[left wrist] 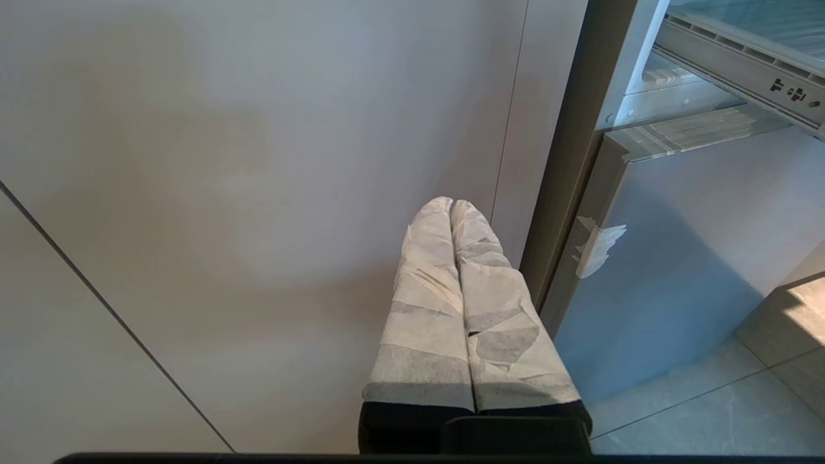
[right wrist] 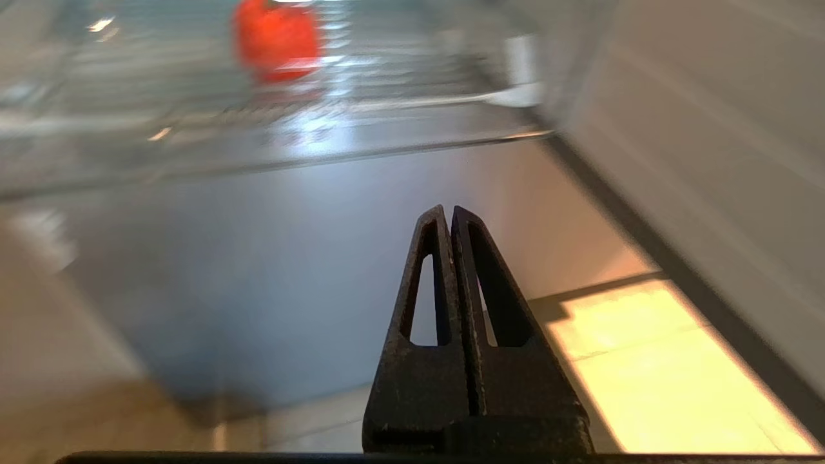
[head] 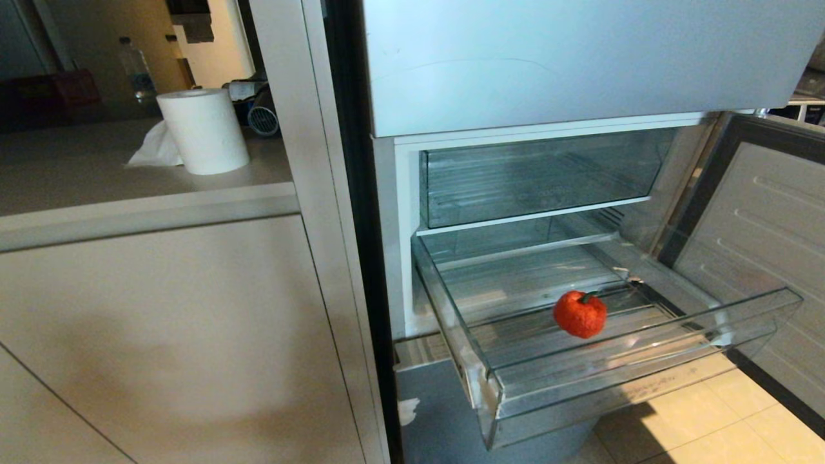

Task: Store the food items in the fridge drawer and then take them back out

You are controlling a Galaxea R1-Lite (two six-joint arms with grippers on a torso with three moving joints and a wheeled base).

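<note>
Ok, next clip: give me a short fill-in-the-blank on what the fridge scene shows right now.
1. The fridge drawer stands pulled ____.
2. Inside it lies one food item, coloured ____.
3. The right gripper, below the drawer's front, has its fingers ____.
4. On the counter left of the fridge stands a white roll of ____.

Missing words: out; red; shut; paper towel
</note>
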